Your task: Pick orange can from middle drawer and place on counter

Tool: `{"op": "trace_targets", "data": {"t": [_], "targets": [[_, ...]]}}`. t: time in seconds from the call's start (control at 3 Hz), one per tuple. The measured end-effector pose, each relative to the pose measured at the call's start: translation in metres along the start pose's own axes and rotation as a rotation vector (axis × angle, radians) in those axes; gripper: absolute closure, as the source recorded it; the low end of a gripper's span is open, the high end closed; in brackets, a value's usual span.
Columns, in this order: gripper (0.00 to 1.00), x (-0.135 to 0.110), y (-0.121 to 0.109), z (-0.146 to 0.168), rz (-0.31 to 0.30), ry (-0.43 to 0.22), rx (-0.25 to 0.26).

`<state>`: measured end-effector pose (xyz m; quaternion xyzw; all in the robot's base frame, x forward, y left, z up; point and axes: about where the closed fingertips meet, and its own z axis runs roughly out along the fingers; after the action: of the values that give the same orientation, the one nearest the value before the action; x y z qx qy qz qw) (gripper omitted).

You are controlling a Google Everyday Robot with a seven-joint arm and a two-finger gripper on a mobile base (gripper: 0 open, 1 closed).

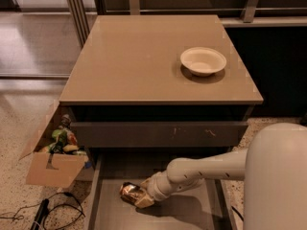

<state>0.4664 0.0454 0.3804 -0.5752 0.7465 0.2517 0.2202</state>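
The orange can (127,191) lies on its side on the floor of the open middle drawer (187,216), near its left half. My gripper (140,195) reaches in from the right at the end of the white arm (206,169). It is shut on the can's right end, low over the drawer floor. The tan counter (139,56) is the cabinet's top, above and behind the drawer.
A white bowl (203,60) sits on the counter's right side. A scratched dark grey drawer front (158,133) is shut just above the open drawer. A cardboard box (50,166) of items stands on the floor at left, with black cables (41,214) beside it.
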Motion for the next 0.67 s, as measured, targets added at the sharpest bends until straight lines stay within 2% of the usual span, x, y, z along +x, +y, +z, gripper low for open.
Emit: {"op": "trace_targets", "data": {"t": [0.33,0.67], "targets": [[1.0,0.0,0.0,0.0,0.0,0.0,0.0],[1.0,-0.0033,0.0027,-0.0021,-0.007,-0.001,-0.016]]}}
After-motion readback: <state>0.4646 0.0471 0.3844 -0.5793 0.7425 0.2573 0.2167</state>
